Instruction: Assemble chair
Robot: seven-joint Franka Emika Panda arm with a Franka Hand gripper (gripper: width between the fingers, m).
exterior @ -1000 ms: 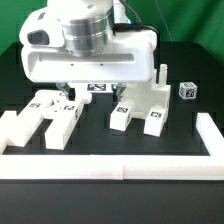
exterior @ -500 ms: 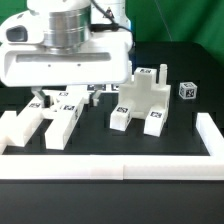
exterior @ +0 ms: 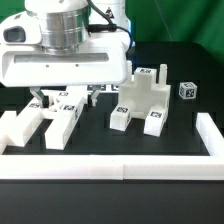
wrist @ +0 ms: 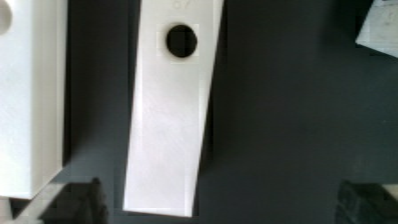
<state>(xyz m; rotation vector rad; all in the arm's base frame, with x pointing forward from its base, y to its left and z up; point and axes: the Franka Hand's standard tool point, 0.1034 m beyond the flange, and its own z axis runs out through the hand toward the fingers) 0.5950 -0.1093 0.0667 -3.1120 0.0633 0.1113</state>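
The chair lies in separate white tagged pieces on the black table. Two leg-like pieces lie at the exterior view's left. A larger blocky part with an upright peg stands right of the middle. My gripper hangs open low over the left pieces. In the wrist view a long white bar with a dark oval hole runs between my dark fingertips, closer to one of them. My gripper holds nothing. A wide white slab lies beside the bar.
A small tagged cube sits at the exterior view's far right. A white border rail runs along the front and up the right side. Another white piece shows at the wrist view's edge.
The gripper has shifted toward the exterior view's left, from over the middle to over the left pieces. In the last half second it has barely moved. The jaws stayed open.
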